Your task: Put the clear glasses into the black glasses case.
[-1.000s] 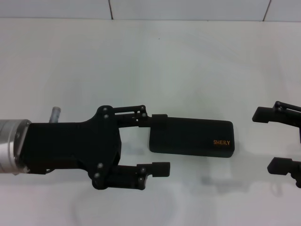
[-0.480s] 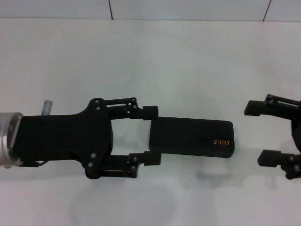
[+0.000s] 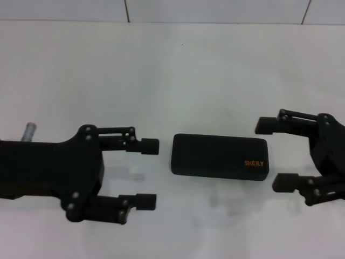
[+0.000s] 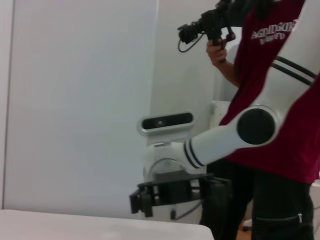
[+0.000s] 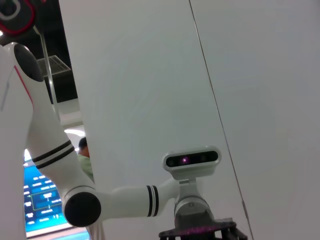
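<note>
while the black glasses case [image 3: 219, 156] lies shut on your desk [image 3: 205, 70], left hand [image 3: 147, 174] and right hand [image 3: 269, 155] flank it, both spread wide

black glasses case [image 3: 219, 156]: 1 | tool: 2 — left tool [image 3: 150, 174], right tool [image 3: 273, 154]

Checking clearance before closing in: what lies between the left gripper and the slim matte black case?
Nothing: in the head view, only bare white table separates the open left gripper from the closed black glasses case.
</note>
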Action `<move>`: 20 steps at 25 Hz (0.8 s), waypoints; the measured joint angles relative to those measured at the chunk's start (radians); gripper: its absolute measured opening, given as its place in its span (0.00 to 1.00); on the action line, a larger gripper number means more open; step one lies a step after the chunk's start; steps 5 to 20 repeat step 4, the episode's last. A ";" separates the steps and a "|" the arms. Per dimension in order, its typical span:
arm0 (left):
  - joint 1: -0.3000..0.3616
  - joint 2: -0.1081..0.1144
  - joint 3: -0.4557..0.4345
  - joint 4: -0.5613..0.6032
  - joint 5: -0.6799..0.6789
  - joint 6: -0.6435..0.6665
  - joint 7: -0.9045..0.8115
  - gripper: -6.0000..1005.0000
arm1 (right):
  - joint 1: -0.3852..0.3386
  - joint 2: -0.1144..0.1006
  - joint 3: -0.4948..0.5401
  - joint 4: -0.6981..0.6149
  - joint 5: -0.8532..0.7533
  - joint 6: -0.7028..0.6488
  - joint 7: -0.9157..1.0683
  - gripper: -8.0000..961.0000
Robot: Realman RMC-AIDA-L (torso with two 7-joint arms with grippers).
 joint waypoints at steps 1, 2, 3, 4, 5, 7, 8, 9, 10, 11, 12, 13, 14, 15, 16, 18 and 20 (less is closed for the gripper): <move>0.000 0.004 -0.001 0.000 0.000 0.006 0.000 0.73 | 0.005 0.000 -0.015 0.005 0.014 0.007 0.000 0.91; -0.001 0.008 -0.002 0.000 0.000 0.008 0.000 0.73 | 0.008 0.000 -0.038 0.008 0.032 0.020 0.000 0.91; -0.001 0.012 -0.002 0.000 0.000 0.008 -0.001 0.73 | 0.009 0.000 -0.066 0.011 0.056 0.036 -0.002 0.91; -0.001 0.016 -0.002 0.000 0.000 0.008 -0.001 0.73 | 0.011 0.000 -0.099 0.012 0.081 0.052 -0.005 0.91; -0.001 0.016 -0.002 0.000 0.000 0.008 -0.001 0.73 | 0.011 0.000 -0.099 0.012 0.081 0.052 -0.005 0.91; -0.001 0.016 -0.002 0.000 0.000 0.008 -0.001 0.73 | 0.011 0.000 -0.099 0.012 0.081 0.052 -0.005 0.91; -0.001 0.016 -0.002 0.000 0.000 0.008 -0.001 0.73 | 0.011 0.000 -0.099 0.012 0.081 0.052 -0.005 0.91; -0.001 0.016 -0.002 0.000 0.000 0.008 -0.001 0.73 | 0.011 0.000 -0.099 0.012 0.081 0.052 -0.005 0.91; -0.001 0.016 -0.002 0.000 0.000 0.008 -0.001 0.73 | 0.011 0.000 -0.099 0.012 0.081 0.052 -0.005 0.91; -0.001 0.016 -0.002 0.000 0.000 0.008 -0.001 0.73 | 0.011 0.000 -0.099 0.012 0.081 0.052 -0.005 0.91; -0.001 0.016 -0.002 0.000 0.000 0.008 -0.001 0.73 | 0.011 0.000 -0.099 0.012 0.081 0.052 -0.005 0.91; -0.001 0.016 -0.002 0.000 0.000 0.008 -0.001 0.73 | 0.011 0.000 -0.099 0.012 0.081 0.052 -0.005 0.91; -0.001 0.016 -0.002 0.000 0.000 0.008 -0.001 0.73 | 0.011 0.000 -0.099 0.012 0.081 0.052 -0.005 0.91; -0.001 0.016 -0.002 0.000 0.000 0.008 -0.001 0.73 | 0.011 0.000 -0.099 0.012 0.081 0.052 -0.005 0.91; -0.001 0.016 -0.002 0.000 0.000 0.008 -0.001 0.73 | 0.011 0.000 -0.099 0.012 0.081 0.052 -0.005 0.91; -0.001 0.016 -0.002 0.000 0.000 0.008 -0.001 0.73 | 0.011 0.000 -0.099 0.012 0.081 0.052 -0.005 0.91; -0.001 0.016 -0.002 0.000 0.000 0.008 -0.001 0.73 | 0.011 0.000 -0.099 0.012 0.081 0.052 -0.005 0.91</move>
